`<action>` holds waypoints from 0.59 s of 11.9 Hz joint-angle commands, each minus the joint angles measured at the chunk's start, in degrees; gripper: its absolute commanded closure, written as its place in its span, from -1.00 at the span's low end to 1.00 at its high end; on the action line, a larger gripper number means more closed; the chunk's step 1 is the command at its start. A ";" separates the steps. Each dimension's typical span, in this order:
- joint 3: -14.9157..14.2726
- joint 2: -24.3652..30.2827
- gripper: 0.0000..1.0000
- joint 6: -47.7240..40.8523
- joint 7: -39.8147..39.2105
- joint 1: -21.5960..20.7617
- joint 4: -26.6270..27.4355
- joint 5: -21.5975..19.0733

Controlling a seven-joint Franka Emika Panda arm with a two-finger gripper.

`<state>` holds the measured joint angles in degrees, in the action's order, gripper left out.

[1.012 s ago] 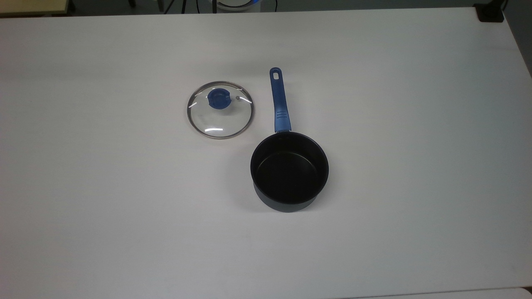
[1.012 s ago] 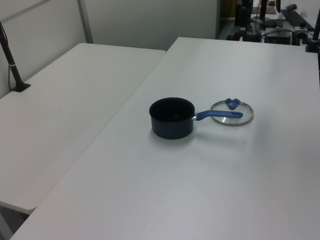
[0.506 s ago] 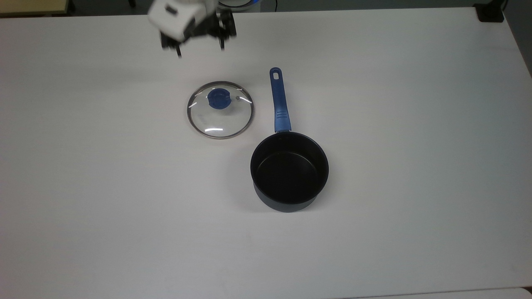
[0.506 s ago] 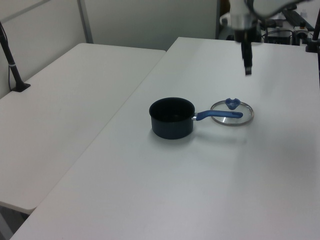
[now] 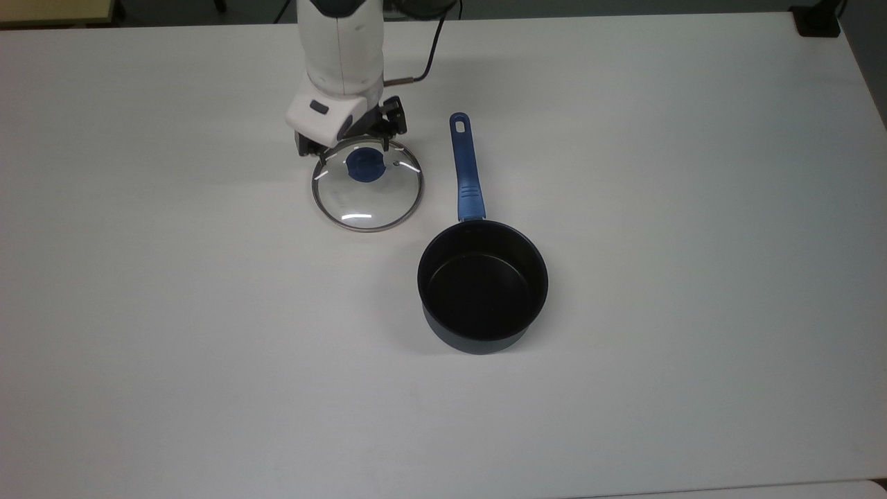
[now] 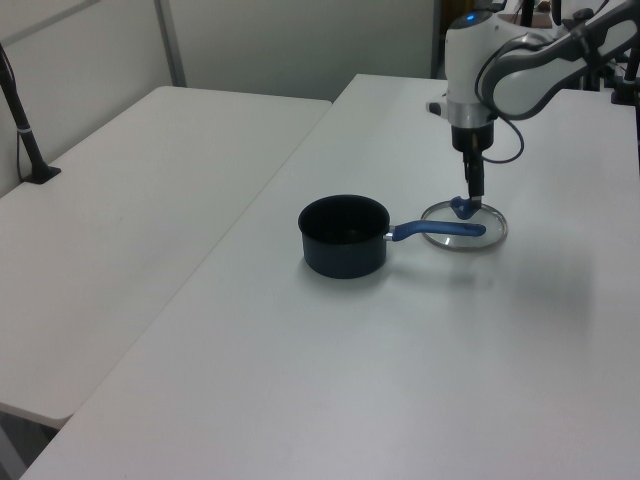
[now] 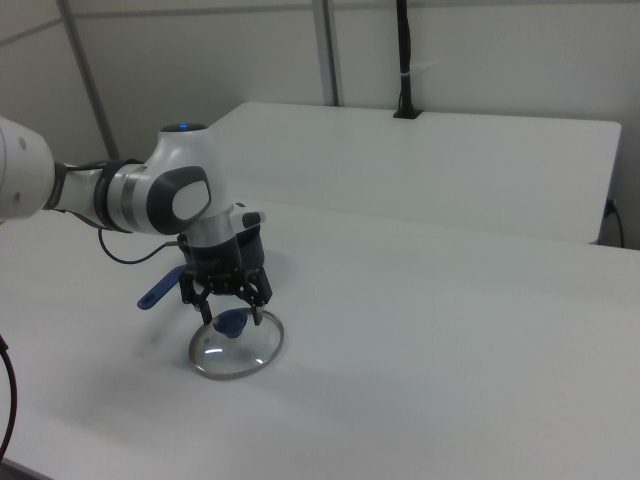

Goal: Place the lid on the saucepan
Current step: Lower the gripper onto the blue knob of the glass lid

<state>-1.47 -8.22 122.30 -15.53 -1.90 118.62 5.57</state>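
Lid [image 5: 366, 182] flat on table, beside saucepan [image 5: 482, 287] (uncovered); gripper [image 7: 232, 311] spread wide over knob; 0 steps done.

A white bench [image 5: 693, 208] carries the lid [image 5: 367, 184] lying flat, and the saucepan [image 5: 483, 285] upright, nearer on the top view's right.

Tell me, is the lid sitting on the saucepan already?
No. In the top view the lid lies flat on the table, apart from the open saucepan, with the end effector above its knob.
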 commanded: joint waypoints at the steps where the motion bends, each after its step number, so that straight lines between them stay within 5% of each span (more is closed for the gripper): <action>1: -0.20 -0.74 -0.99 2.16 2.77 -1.08 0.39 -1.44; 4: -0.11 -1.53 -0.66 3.03 4.99 -2.05 0.21 -1.97; 7: -0.11 -2.41 -0.64 4.78 5.07 -2.14 0.12 -2.06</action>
<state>-1.37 -10.10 124.66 -11.41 -3.45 118.61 4.63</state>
